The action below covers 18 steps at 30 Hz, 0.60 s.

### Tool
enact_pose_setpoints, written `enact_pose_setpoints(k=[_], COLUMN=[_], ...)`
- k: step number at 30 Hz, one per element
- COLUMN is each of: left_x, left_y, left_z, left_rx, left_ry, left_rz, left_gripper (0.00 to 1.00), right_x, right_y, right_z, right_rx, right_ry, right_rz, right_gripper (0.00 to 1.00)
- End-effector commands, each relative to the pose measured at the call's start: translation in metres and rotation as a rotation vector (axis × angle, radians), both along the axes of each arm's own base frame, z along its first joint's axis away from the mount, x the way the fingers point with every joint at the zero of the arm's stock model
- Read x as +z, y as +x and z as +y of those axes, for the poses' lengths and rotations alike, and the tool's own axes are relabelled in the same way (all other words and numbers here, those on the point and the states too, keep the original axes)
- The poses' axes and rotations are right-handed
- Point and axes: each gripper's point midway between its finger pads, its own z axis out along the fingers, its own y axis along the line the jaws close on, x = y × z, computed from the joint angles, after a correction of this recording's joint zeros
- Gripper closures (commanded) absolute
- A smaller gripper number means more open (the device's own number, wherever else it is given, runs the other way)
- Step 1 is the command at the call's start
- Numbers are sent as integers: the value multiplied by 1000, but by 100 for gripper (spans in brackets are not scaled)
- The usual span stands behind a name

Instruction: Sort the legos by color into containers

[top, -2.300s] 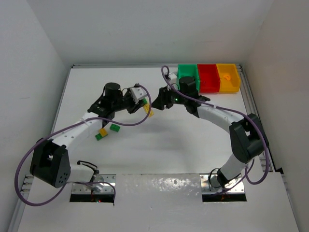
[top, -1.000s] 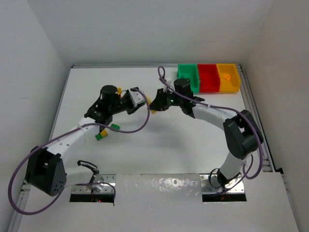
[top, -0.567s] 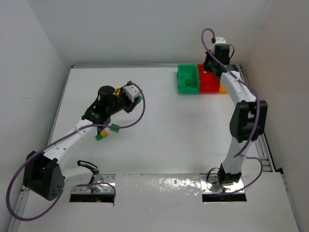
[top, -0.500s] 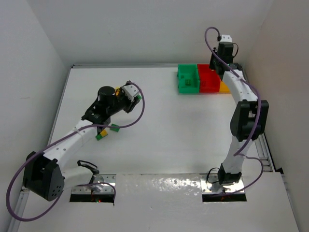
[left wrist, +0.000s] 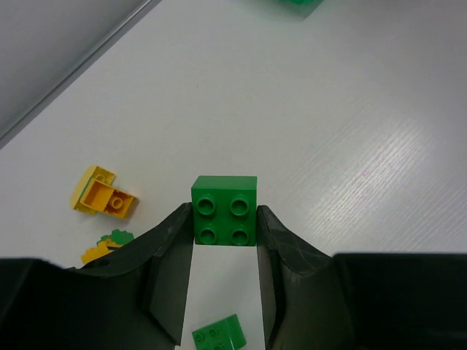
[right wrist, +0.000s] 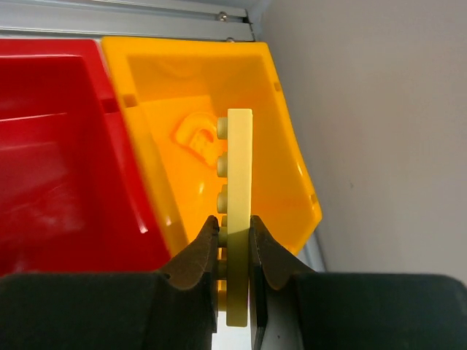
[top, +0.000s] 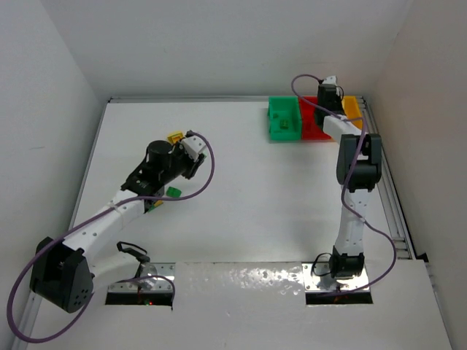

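My left gripper [left wrist: 225, 222] is shut on a green four-stud lego [left wrist: 225, 210] and holds it above the table; in the top view this gripper [top: 193, 148] hangs left of centre. My right gripper [right wrist: 235, 233] is shut on a pale yellow flat lego [right wrist: 238, 168], held on edge over the yellow container [right wrist: 284, 168], where an orange-yellow piece [right wrist: 193, 131] lies. The red container [right wrist: 58, 146] stands beside it. In the top view the right gripper [top: 329, 93] is at the containers, green [top: 283, 118], red [top: 312, 122], yellow [top: 352, 106].
Loose legos lie under the left gripper: a yellow one [left wrist: 103, 198], a green one [left wrist: 221, 337] and a green-and-yellow bit [left wrist: 109, 244]. From above, a yellow lego [top: 175, 136] and a green lego [top: 173, 192] flank the left wrist. The right wall stands close to the right of the containers.
The right arm swung from the table's middle back to the containers at the far right, carrying the yellow lego. The left arm drew back toward the left with its green lego.
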Motion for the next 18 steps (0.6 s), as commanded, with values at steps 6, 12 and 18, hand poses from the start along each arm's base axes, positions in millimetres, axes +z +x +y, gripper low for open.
enact_pose_setpoints(k=[6,12,18], left_x=[2,4,8], left_y=[12,23,28], left_z=[-5,-9,-12], left_rx=[9,8,-6], left_ry=[8,17,21], left_rz=[-3,-11,-35], left_gripper=[100,100,100], right_x=[30,23,33], right_y=[30,45,47], right_z=[-53,-44,-39], right_rx=[-46,46,65], right_ry=[-51,-3,29], right_rz=[-148,-142,-161], right_gripper=[95,62,48])
